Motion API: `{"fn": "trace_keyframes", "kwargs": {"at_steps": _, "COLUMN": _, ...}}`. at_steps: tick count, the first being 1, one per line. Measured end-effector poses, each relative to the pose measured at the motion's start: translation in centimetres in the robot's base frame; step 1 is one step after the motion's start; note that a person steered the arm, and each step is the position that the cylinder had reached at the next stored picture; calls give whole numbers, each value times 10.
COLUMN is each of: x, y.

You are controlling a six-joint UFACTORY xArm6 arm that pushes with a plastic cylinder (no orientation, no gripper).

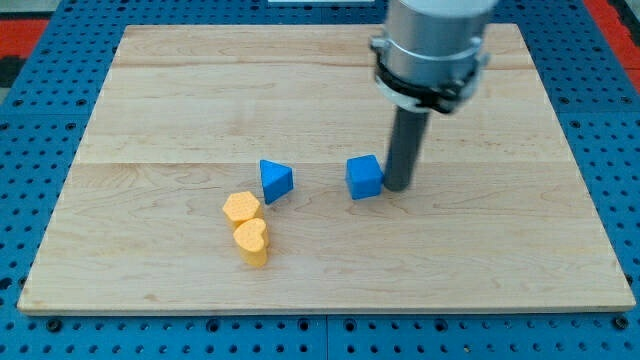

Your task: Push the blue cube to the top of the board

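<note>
The blue cube [365, 177] sits on the wooden board [320, 90] a little right of the middle. My tip [397, 186] rests on the board right beside the cube's right side, touching or nearly touching it. The dark rod rises from there to the grey arm body at the view's top.
A blue triangular block [275, 180] lies left of the cube. A yellow hexagon-like block [241, 208] and a yellow heart block [251, 240] sit together below and left of it. A blue perforated table surrounds the board.
</note>
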State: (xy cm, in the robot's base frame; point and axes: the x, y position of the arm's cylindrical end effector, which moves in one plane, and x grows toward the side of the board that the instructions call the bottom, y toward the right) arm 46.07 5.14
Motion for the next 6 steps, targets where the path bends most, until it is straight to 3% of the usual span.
{"fn": "trace_keyframes", "kwargs": {"at_steps": 1, "x": 39, "y": -28}}
{"fn": "trace_keyframes", "kwargs": {"at_steps": 2, "x": 46, "y": -53}}
{"fn": "trace_keyframes", "kwargs": {"at_steps": 3, "x": 3, "y": -92}}
{"fn": "trace_keyframes", "kwargs": {"at_steps": 4, "x": -7, "y": -38}}
{"fn": "trace_keyframes", "kwargs": {"at_steps": 6, "x": -71, "y": 18}}
